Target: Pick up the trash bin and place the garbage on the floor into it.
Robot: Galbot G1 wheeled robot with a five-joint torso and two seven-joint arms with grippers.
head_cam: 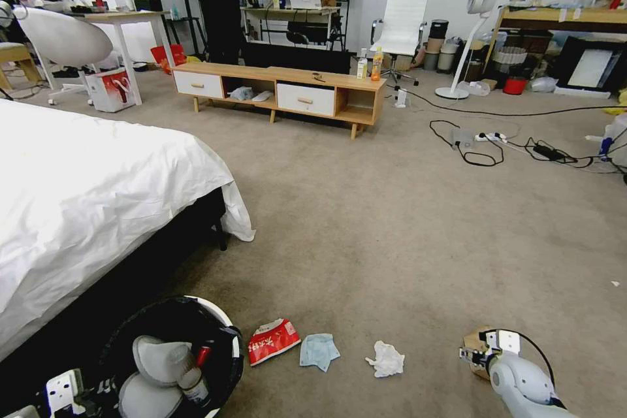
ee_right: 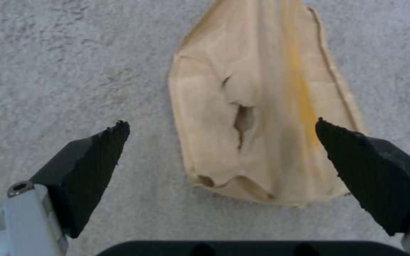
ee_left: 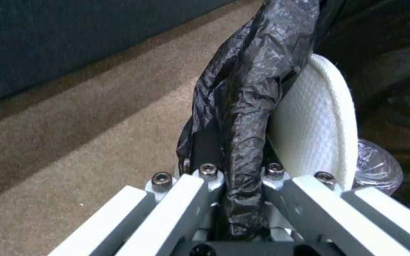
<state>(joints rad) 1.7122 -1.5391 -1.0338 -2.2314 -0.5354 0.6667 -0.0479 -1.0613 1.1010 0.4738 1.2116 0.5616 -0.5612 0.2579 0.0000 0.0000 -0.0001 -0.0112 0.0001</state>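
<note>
The trash bin (head_cam: 221, 317), white with a black liner (ee_left: 247, 89), hangs low at my left beside the bed. My left gripper (ee_left: 240, 167) is shut on its lined rim next to a white flap (ee_left: 314, 131). A clear bottle (head_cam: 192, 382) and something red (head_cam: 204, 356) lie inside. On the floor (head_cam: 392, 241) lie a red-white wrapper (head_cam: 273, 341), a light blue mask (head_cam: 319, 350) and a white tissue wad (head_cam: 386, 359). My right gripper (ee_right: 220, 122) hangs open just above the brown paper bag (ee_right: 262, 117), one finger on each side.
The white bed (head_cam: 85, 196) fills the left. A low wooden cabinet (head_cam: 281, 88) with an orange drink bottle (head_cam: 377, 64) stands at the back. Cables and a power strip (head_cam: 483, 140) lie at the far right by a standing fan (head_cam: 480, 13).
</note>
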